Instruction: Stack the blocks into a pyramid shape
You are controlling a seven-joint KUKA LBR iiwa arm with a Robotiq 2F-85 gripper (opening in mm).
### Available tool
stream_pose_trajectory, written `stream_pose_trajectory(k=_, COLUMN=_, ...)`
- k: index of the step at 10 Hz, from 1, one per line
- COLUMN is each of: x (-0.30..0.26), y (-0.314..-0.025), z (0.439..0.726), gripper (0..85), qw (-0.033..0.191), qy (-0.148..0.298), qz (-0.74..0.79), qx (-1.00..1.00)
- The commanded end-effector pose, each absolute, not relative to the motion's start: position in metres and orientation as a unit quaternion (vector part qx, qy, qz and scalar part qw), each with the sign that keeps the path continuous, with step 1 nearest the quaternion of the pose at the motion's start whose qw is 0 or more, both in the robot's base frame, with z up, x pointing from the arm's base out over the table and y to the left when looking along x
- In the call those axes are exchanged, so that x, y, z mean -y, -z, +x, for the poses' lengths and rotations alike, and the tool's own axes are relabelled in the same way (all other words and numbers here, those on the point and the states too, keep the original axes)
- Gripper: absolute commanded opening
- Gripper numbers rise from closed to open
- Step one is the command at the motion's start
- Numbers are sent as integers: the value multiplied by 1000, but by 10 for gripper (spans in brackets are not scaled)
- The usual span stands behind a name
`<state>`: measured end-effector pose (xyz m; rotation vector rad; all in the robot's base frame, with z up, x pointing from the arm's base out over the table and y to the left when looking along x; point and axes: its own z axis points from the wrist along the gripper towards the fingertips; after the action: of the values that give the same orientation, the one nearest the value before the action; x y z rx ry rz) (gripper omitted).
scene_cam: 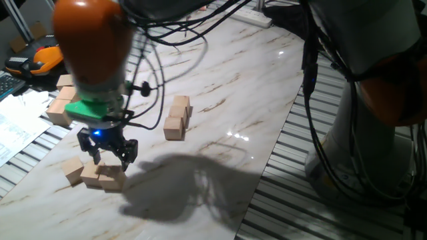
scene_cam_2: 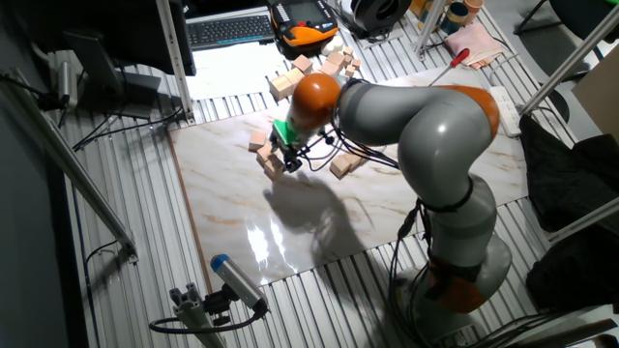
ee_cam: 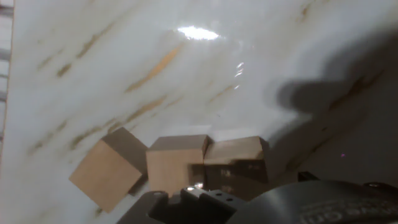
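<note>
At the lower left of one fixed view, three small light-tan wooden cubes (scene_cam: 93, 173) lie in a loose row on the white marble-patterned tabletop (scene_cam: 220, 87), the row's long axis running left to right across the frame. The leftmost cube (scene_cam: 73, 169) is turned at an angle to its two neighbours, which sit flush side by side; the hand view shows the same, with the turned cube (ee_cam: 109, 168) at the lower left of the frame and a narrow gap at its near corner. Directly above the row hangs the black two-finger gripper (scene_cam: 107, 159) of the arm, its fingers pointing down and spread apart, holding nothing; its tips sit just above the right-hand cubes, though whether they touch cannot be told. A green ring with a blue light (scene_cam: 99, 113) circles the wrist under the orange joint housing (scene_cam: 90, 33), and the arm's shadow falls to the right of the cubes. Farther back, near the middle of the frame, three more light-tan wooden cubes (scene_cam: 177, 117) form a short line running away from the camera, well apart from the first group. Beyond them, at the left edge of the frame, a heap of bigger pale wooden blocks (scene_cam: 63, 103) rests at the table's border. The other fixed view places that heap (scene_cam_2: 314, 68) at the top centre, beside an orange and black handheld device (scene_cam_2: 305, 24).
</note>
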<state>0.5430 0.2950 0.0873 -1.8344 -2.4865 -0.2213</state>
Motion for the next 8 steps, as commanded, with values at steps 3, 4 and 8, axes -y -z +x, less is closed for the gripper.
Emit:
stream_pose_trajectory(k=3, x=-295, y=-88, z=543, gripper=680, qw=39, qy=58, qz=-450, qx=890)
stream_pose_trajectory(k=4, x=-295, y=-88, z=542, gripper=680, qw=43, qy=62, qz=-436, qx=897)
stream_pose_trajectory(k=8, x=-300, y=-85, z=539, gripper=680, qw=45, qy=70, qz=-426, qx=901)
